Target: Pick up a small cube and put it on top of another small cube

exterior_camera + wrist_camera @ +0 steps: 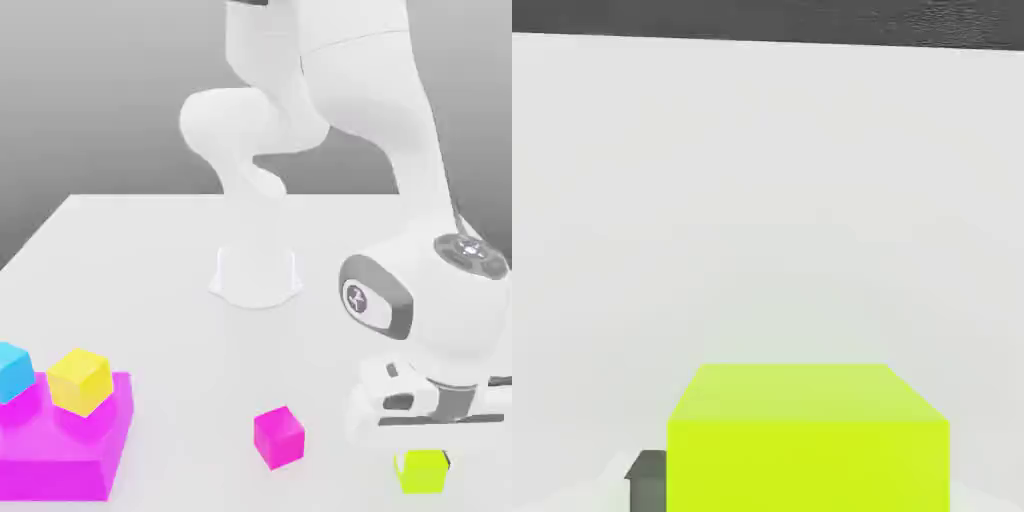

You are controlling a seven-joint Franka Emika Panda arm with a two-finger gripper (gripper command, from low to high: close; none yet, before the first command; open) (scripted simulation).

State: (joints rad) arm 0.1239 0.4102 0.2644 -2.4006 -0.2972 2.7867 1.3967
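A lime cube (422, 471) sits flat on the white table (150, 270), no long axis, at about 4 o'clock in the exterior view. The gripper (428, 462) straddles it; whether it grips, I cannot tell. A magenta cube (278, 437) lies at its 9 o'clock.

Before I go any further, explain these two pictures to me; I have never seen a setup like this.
This is a computer simulation of a white robot arm bolted to a white table. The exterior view looks at the whole scene from off the arm. The hand view comes from a camera mounted on the arm's hand, so it looks at whatever the hand is near.

The grasping part, the end effector, sits low over a lime-green cube, which is the same cube looming large in the hand view. Whether it is gripped yet cannot be told.

Also on the table: a small magenta cube, and at the exterior view's left a big magenta block carrying a yellow cube and a cyan cube.
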